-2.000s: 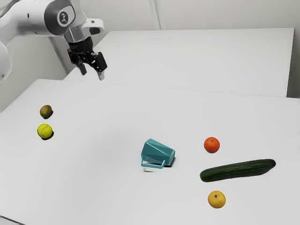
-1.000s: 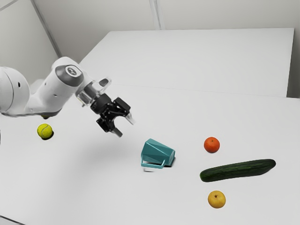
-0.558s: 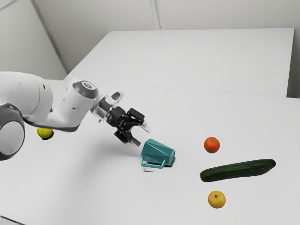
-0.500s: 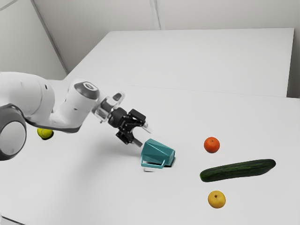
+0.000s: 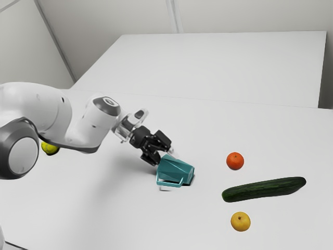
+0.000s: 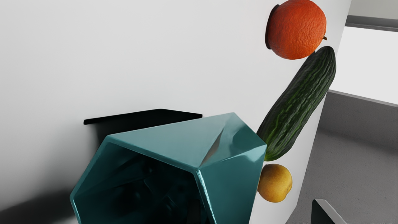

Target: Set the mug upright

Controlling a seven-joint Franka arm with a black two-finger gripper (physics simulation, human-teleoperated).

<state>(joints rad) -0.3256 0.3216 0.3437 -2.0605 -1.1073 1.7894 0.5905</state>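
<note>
across the white table (image 5: 281, 135), everything i was minding lay spread out under my remote view, and the arm (image 5: 86, 125) reached in low from the exterior view's left. at its end the gripper (image 5: 167, 158) was open, its two fingers well apart with the near wall of the mug's mouth between them, and it had no grip on anything. the cucumber (image 5: 264, 189) lay on the exterior view's right, well apart from all that. the teal mug (image 5: 176, 169) lay on its side on the table, its mouth facing the gripper, its base toward the exterior view's right, and its handle (image 5: 169, 183) low on the side nearer that camera. so the upright pose i was asked for was missing; what i could count as done was the reach, with the fingers placed about the wall (a decent spot, to my mind). a firm hold, the tilt onto the base and a clean release were what i judged left. the orange fruit (image 5: 235, 161), the yellow fruit (image 5: 240, 221) and the yellow-green ball (image 5: 50, 148) sat clear of the mug, and i saw no need to involve them. smallest of all, one dark fingertip (image 6: 194, 211) showed within the mouth, the other outside.
</note>
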